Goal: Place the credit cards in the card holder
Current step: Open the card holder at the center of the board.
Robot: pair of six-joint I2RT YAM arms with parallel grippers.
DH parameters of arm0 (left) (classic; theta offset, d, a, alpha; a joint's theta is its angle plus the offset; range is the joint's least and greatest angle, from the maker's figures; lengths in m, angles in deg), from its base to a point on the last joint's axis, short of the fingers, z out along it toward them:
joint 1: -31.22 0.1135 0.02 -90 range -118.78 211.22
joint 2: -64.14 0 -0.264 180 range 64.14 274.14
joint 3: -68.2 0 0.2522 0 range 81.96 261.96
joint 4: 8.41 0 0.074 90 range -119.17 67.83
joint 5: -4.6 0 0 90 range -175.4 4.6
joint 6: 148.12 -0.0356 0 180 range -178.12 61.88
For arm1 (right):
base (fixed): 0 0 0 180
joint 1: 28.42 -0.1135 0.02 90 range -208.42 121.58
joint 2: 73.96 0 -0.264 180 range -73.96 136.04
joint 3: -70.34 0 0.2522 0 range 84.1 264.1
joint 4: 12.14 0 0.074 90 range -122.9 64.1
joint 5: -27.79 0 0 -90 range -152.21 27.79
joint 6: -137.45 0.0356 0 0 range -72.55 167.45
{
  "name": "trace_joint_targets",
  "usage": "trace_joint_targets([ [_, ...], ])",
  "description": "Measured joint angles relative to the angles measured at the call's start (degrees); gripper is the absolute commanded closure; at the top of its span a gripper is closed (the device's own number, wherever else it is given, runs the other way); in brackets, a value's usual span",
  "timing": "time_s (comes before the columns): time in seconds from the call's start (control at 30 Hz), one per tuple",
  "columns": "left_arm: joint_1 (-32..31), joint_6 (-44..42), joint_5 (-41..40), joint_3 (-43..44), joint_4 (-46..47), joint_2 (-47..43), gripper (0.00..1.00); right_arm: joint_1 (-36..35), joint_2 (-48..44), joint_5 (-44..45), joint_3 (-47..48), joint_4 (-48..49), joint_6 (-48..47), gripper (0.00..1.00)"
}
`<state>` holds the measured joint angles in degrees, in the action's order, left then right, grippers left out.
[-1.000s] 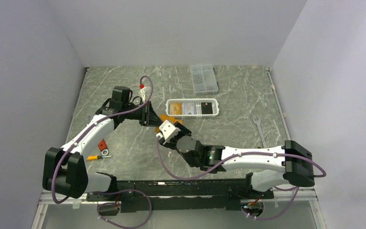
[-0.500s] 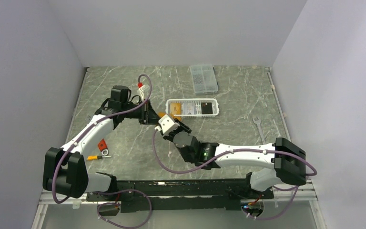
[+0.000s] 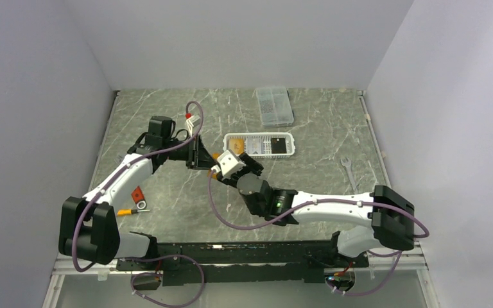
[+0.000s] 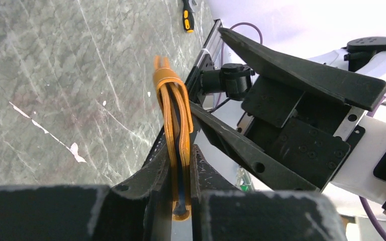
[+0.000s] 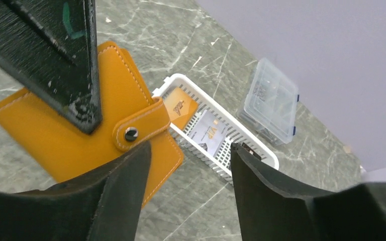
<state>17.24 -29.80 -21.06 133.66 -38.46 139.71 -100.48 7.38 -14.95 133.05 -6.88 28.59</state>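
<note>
Right wrist view: right gripper [image 5: 190, 150], jaws apart, stretched leftward beside the orange card holder [image 5: 55, 135] clamped in the left gripper [image 4: 181, 160], white slotted basket [image 5: 193, 148] just beyond.

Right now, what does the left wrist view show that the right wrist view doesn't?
Only left wrist: the card holder edge-on with its layers, and a screwdriver. Only right wrist: its snap tab, the white basket holding credit cards, and a clear box. Both: the holder pinched in the left end effector, over the marble table.
</note>
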Motion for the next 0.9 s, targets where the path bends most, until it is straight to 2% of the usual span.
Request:
trace_joint_targets([
  [0.23, 1.5, 1.0, 1.7, 0.0, -0.3, 1.5, 1.00, -0.5, -6.0, -5.5, -3.5, -2.2, -0.7, 0.35],
  [0.5, 1.6, 2.4, 1.6, -0.6, 1.2, 0.5, 1.00, -0.6, -5.2, -8.0, -3.2, -1.7, -2.1, 0.40],
  [0.9, 1.9, 3.9, 1.2, -1.8, 2.4, 0.1, 1.00, -1.3, -3.2, -8.9, -3.0, 1.6, -6.9, 0.43],
])
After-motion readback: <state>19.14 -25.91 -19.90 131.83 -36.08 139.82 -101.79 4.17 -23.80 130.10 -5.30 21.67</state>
